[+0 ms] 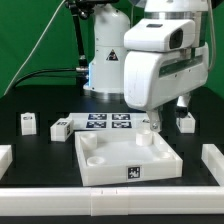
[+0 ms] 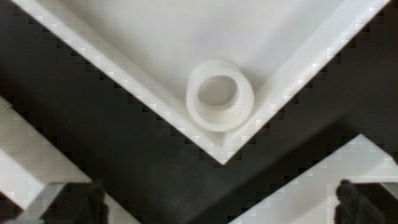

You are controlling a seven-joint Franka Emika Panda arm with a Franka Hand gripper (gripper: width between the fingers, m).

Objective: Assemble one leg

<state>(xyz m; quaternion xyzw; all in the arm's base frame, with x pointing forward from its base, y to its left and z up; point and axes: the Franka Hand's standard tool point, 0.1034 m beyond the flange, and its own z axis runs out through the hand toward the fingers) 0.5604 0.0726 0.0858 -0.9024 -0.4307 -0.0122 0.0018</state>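
Observation:
Three small white legs with tags stand on the black table in the exterior view: one at the far left, one beside the marker board, one at the right. The large white tray with corner sockets lies in front. My gripper hangs over the tray's far right corner. In the wrist view the gripper is open and empty, its dark fingertips wide apart, with that tray corner and its round socket below. A fourth leg shows in part behind the tray's far right corner.
The marker board lies behind the tray. White rails border the table at the exterior view's left, right and front. The robot base stands behind, with a cable on the left.

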